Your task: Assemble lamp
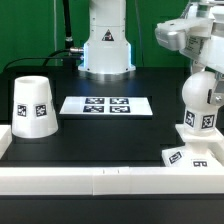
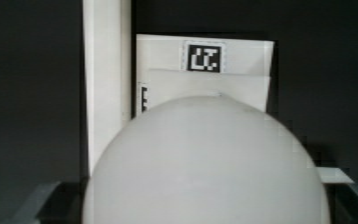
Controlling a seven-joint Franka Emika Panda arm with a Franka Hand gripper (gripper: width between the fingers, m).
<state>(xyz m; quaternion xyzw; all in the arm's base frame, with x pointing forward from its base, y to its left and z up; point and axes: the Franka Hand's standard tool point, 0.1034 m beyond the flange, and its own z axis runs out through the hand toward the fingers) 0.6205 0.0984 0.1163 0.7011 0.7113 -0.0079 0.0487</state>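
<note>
Exterior view — jaws clamp bulb (image 1: 197, 96) over base (image 1: 189, 157); shade (image 1: 32, 104) well apart.

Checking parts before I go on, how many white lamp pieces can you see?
3. The shade stands at the exterior view's left, the bulb at its right beneath the claw, and the base lies beneath the bulb. None seem hidden.

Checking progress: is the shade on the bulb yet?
No: in the exterior view the shade stands alone on the table at the view's left, far from the bulb at the right.
</note>
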